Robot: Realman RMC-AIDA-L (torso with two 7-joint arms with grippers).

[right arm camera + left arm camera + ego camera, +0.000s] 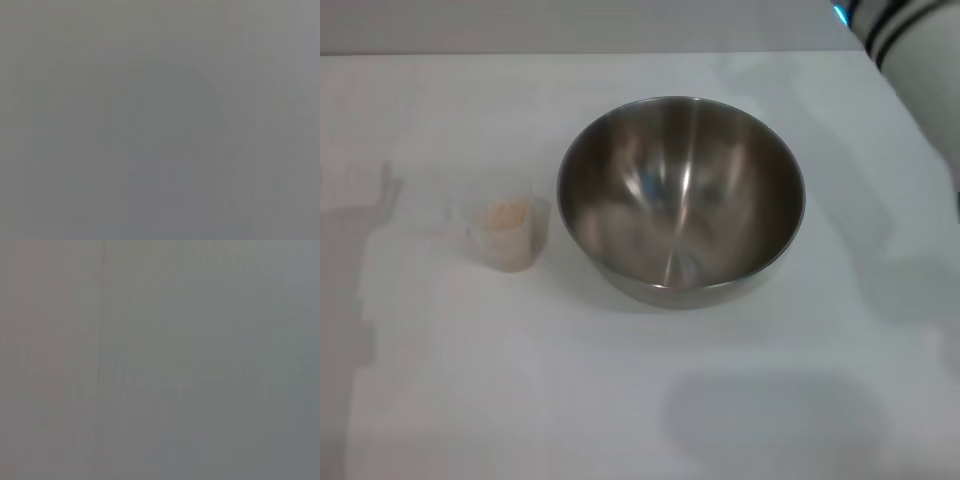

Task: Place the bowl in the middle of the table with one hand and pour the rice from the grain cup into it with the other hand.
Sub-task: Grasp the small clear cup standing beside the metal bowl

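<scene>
On the table (640,400), empty bowl (680,200) beside rice-filled (507,214) grain cup (508,235); neither gripper visible.

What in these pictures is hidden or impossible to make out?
- Right pincer: the head view shows only part of the right arm, cut off by the top right corner.
- Left arm and pincer: in no view.
- Both wrist views: plain grey blur, nothing recognisable.
- Grain cup: how much rice it holds is too small and hazy to judge.
- Bowl: its far outer wall is hidden by its own rim.

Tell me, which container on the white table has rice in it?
The small transparent plastic grain cup; the large stainless-steel bowl beside it is empty.
</scene>
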